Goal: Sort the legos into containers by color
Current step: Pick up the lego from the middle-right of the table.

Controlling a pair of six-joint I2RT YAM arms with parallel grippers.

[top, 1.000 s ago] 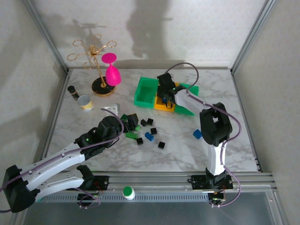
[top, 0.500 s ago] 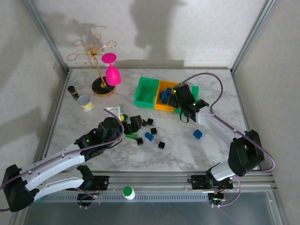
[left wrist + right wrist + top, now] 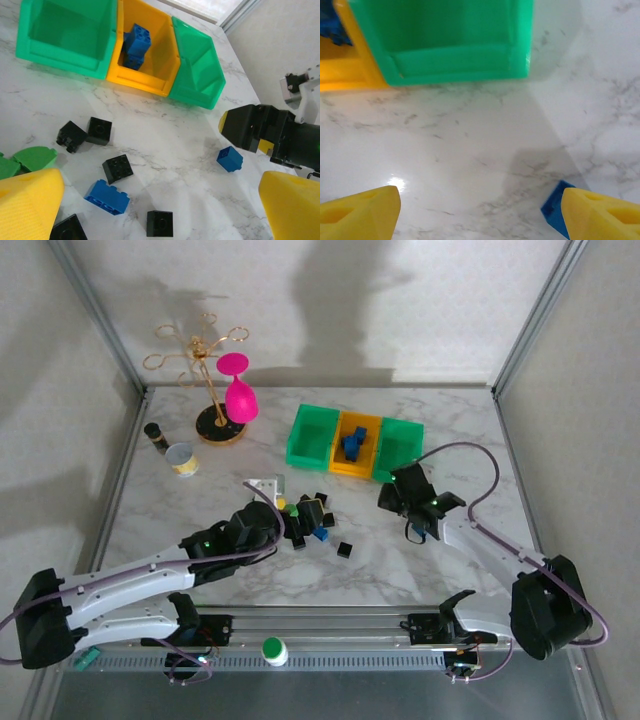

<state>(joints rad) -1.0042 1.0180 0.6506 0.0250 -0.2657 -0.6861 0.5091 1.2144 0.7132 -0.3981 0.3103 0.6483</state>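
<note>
Three joined bins stand at the back: green point(image 3: 313, 435), yellow-orange point(image 3: 357, 455) and green point(image 3: 402, 440). Blue bricks point(image 3: 136, 42) lie in the yellow-orange bin point(image 3: 155, 60). My left gripper point(image 3: 300, 515) hovers open over the loose pile: black bricks point(image 3: 118, 168), a black one point(image 3: 159, 223), a long blue brick point(image 3: 106, 196) and green bricks point(image 3: 30, 157) at the left edge. A lone small blue brick point(image 3: 229, 159) lies further right. My right gripper point(image 3: 398, 495) is open and low over the marble, and that blue brick point(image 3: 554, 210) lies below its right finger point(image 3: 602, 212). The right green bin point(image 3: 450, 40) is just ahead.
A gold stand with a pink glass point(image 3: 236, 390) is at the back left. A tin can point(image 3: 182, 458) and a small dark bottle point(image 3: 155, 433) stand by the left wall. A white block point(image 3: 262, 485) sits beside the pile. A green-topped cap point(image 3: 272, 648) rests on the front rail.
My right gripper has pulled back from over the yellow-orange bin and moved over the table near the lone blue brick. My left gripper has slid right over the pile.
</note>
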